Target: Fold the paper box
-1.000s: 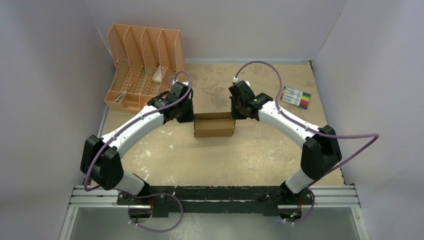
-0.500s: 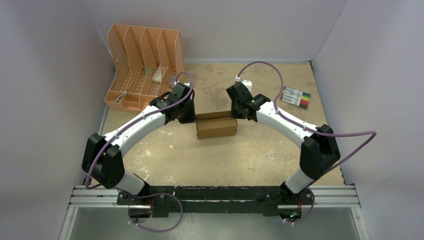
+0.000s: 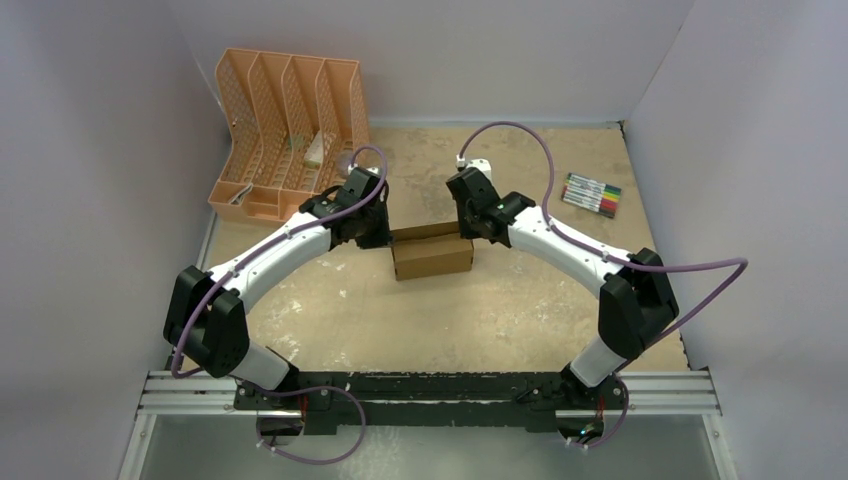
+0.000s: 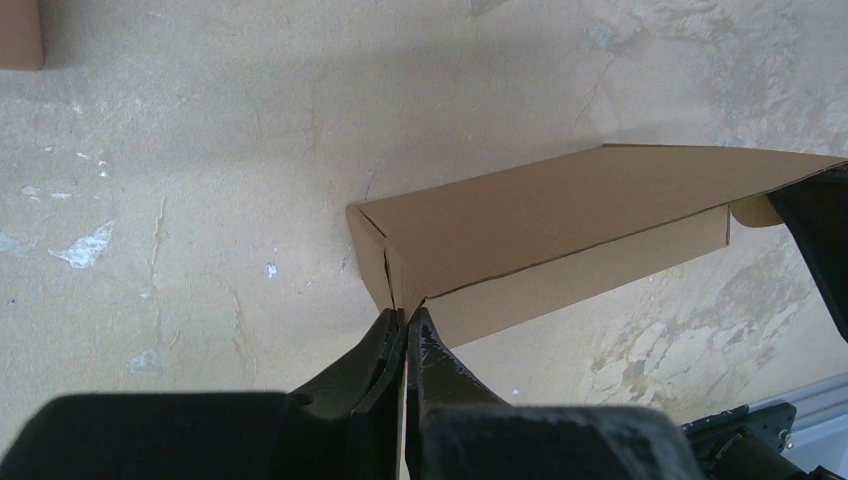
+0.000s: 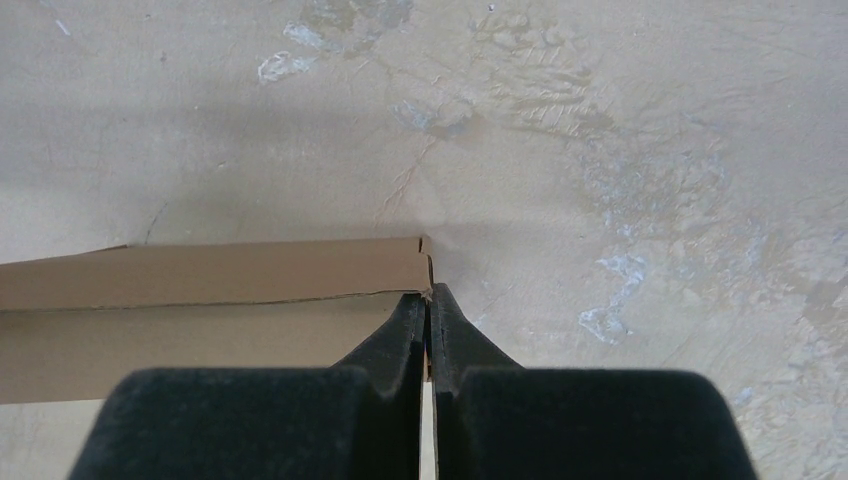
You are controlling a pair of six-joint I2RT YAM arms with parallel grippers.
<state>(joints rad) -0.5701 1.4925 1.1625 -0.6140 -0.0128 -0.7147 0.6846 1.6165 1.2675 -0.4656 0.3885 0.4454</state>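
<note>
The peach-orange slotted organizer (image 3: pixel 285 130) stands in the far left corner of the table (image 3: pixel 520 300), with a small pale item (image 3: pixel 314 150) in one of its slots (too small to identify). The paper box (image 3: pixel 432 256), a small, not yet closed brown carton whose inside is partly visible, lies mid-table between the two arms, well apart from the organizer. A row of markers (image 3: pixel 592 195) lies on the right side of the table, away from both arms. The left gripper (image 4: pixel 405 322) meets the box at its left end, its jaws pressed together on a thin edge of cardboard at the corner. The right gripper (image 5: pixel 428 300) does the same at the right end, its jaws closed on a sliver of cardboard. From above, the two wrists cover the ends of the box, and only its open top and near side show. Compared with a second ago, the right wrist has swung a little leftward. The box has shifted slightly right and now sits a touch skewed, its right end farther back.
</note>
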